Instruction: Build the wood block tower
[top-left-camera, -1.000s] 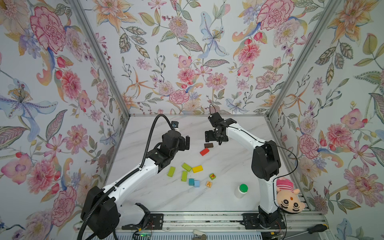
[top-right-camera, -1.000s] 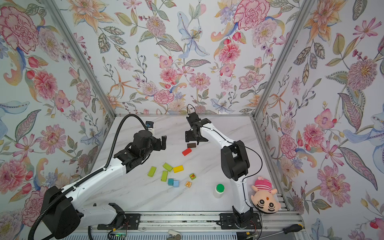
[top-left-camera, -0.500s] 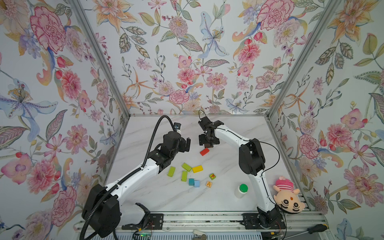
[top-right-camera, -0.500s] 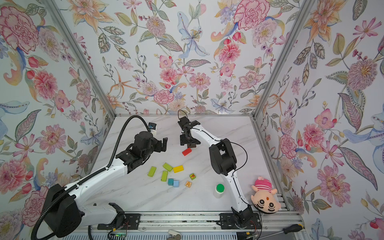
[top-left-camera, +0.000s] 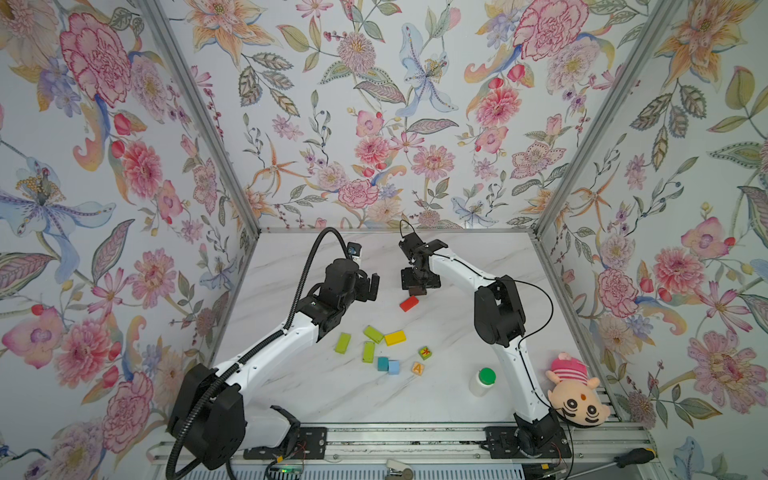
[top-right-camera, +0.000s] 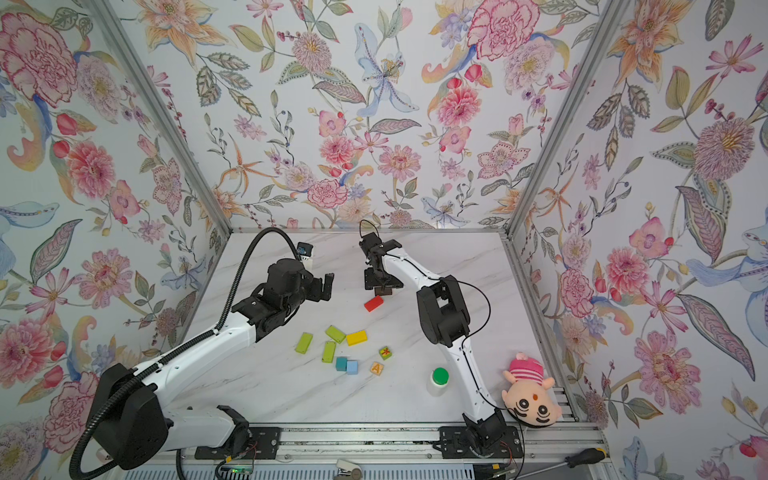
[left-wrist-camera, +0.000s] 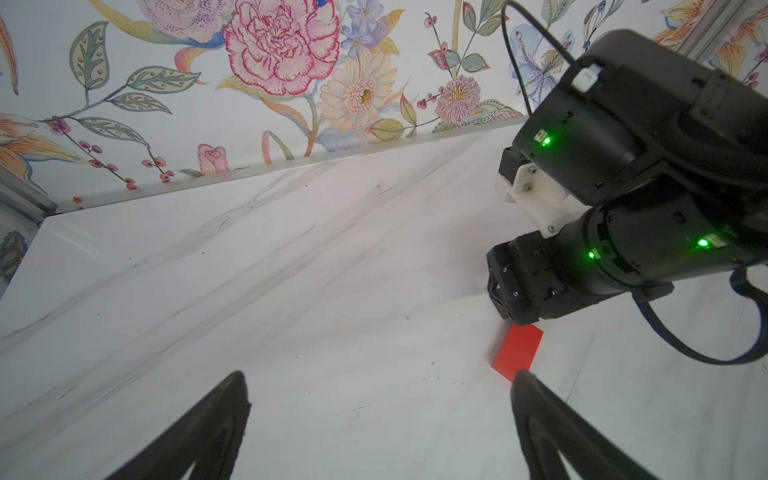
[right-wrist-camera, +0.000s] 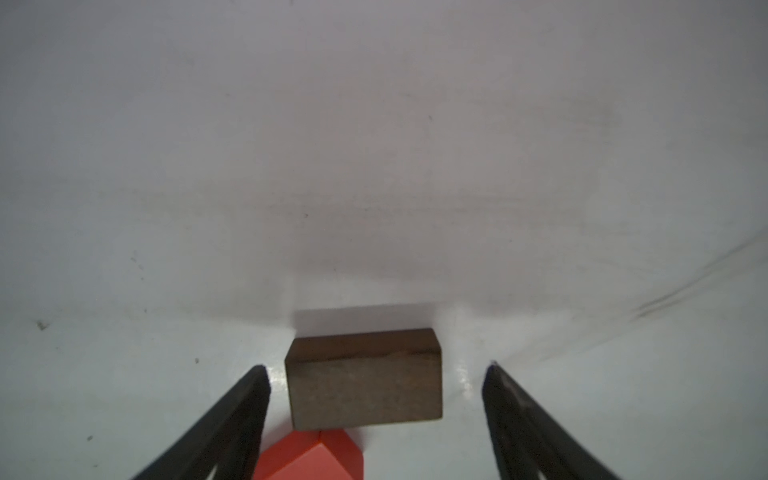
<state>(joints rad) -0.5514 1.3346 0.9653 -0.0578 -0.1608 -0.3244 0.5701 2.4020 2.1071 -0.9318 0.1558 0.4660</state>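
Marble tabletop (top-left-camera: 340, 395), in a top view, has the brown block (top-left-camera: 417, 291) under the right gripper (top-left-camera: 419, 286), the wide-open left gripper (top-left-camera: 371, 286) farther off; the right wrist view shows the block (right-wrist-camera: 365, 380) lying crosswise between parted fingers (right-wrist-camera: 232, 419), touching neither.

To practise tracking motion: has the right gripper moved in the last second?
Yes. In a top view the right gripper has shifted left, from right of the brown block to straddling it, closer to the red block, which stayed put.
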